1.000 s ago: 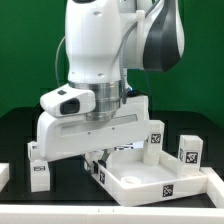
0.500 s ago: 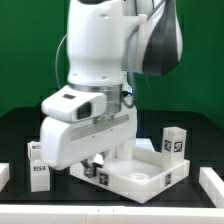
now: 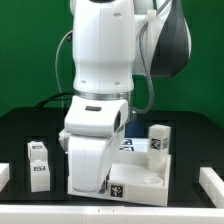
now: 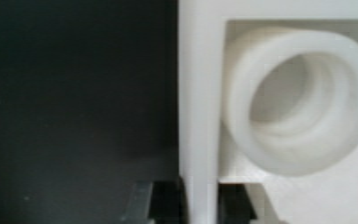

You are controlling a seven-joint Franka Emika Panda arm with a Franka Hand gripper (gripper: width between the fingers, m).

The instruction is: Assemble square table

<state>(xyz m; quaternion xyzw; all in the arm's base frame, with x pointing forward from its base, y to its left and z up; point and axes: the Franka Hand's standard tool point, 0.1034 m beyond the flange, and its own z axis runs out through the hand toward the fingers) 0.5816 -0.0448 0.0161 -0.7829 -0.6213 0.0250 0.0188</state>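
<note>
The white square table top (image 3: 143, 180), tray-like with a raised rim, lies on the black table with a tag on its front wall. My gripper (image 3: 96, 186) reaches down over its corner at the exterior view's left. In the wrist view the rim wall (image 4: 197, 90) runs straight between my dark fingertips (image 4: 163, 203), and my gripper (image 4: 197, 203) is shut on it. A round leg socket (image 4: 309, 100) sits just inside the rim. Two white tagged legs (image 3: 38, 164) stand at the exterior view's left. Another leg (image 3: 158, 140) stands in the top's back right corner.
White blocks show at the exterior view's left edge (image 3: 4, 176) and right edge (image 3: 212, 180). A flat tagged sheet, likely the marker board (image 3: 130, 144), lies behind the table top. A green backdrop closes the rear.
My arm has swung round with the table top in its grip. The top has turned on the table and now shows narrower. The leg at the right now appears in the top's back right corner.
</note>
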